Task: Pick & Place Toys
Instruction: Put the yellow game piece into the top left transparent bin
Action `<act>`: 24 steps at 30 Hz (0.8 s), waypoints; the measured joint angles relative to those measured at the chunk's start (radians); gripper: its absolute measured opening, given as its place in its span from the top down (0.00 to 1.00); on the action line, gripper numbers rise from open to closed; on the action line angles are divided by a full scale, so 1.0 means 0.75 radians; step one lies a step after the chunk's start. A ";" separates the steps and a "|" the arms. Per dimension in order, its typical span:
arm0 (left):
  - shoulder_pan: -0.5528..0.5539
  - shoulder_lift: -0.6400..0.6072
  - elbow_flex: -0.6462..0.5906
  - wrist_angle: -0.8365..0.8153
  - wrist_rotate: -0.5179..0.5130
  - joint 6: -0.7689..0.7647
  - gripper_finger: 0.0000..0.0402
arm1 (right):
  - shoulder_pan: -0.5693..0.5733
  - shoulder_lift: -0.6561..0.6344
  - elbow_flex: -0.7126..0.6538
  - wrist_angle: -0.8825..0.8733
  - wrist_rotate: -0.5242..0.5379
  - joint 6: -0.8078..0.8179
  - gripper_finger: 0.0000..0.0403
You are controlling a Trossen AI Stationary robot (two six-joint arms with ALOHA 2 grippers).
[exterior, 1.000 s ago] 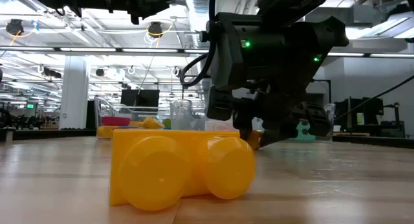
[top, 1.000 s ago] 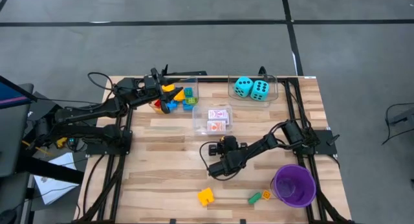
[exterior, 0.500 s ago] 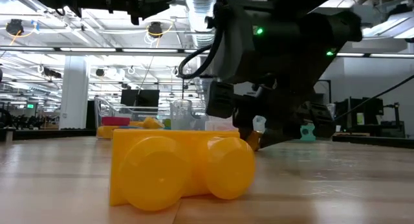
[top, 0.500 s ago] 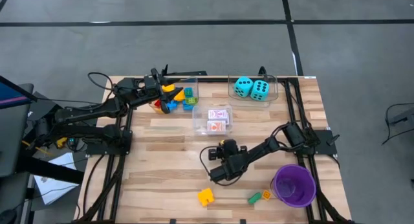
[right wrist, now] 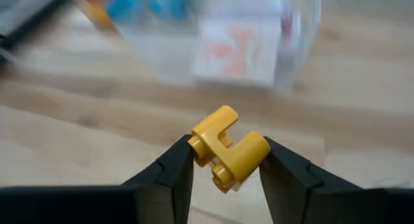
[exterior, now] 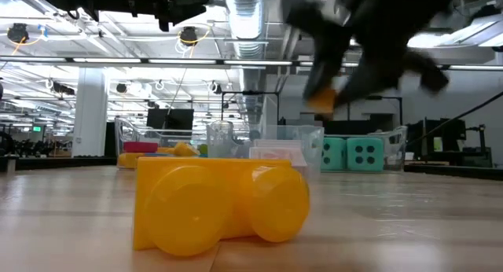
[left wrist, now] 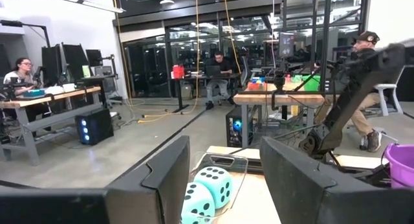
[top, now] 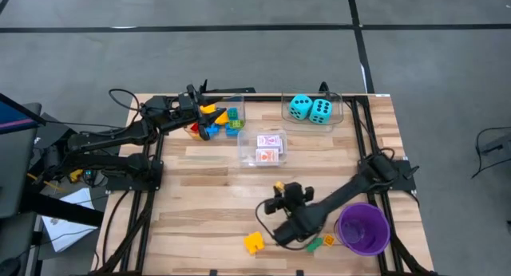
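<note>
Two arms. Left gripper [top: 194, 108] at 11 o'clock over the brick bin [top: 219, 120], jaws part open, empty. Card bin [top: 270, 147] centre, dice [top: 311, 109] at 1. Right gripper [right wrist: 226, 160] at 6 pinches a small yellow brick [right wrist: 228, 148], beside yellow brick [top: 254, 242], green brick [top: 314, 244], purple cup [top: 363, 228]. No legible writing.

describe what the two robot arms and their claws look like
Both arms are dark, jointed segments with black cables looping alongside. The left claw has two broad, flat dark fingers. The right claw has matching dark fingers with angled tips, and its arm is the same matte black.
</note>
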 joint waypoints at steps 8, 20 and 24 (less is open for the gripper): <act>-0.035 0.000 0.000 -0.158 0.276 0.328 0.55 | 0.111 -0.268 0.003 -0.126 0.212 -0.186 0.66; -0.464 0.014 -0.015 -0.472 0.359 0.950 0.55 | 0.224 -0.481 0.003 -0.134 0.264 -0.603 0.66; -0.689 0.068 -0.015 -0.396 0.092 1.015 0.55 | 0.235 -0.519 0.003 -0.122 0.302 -0.697 0.66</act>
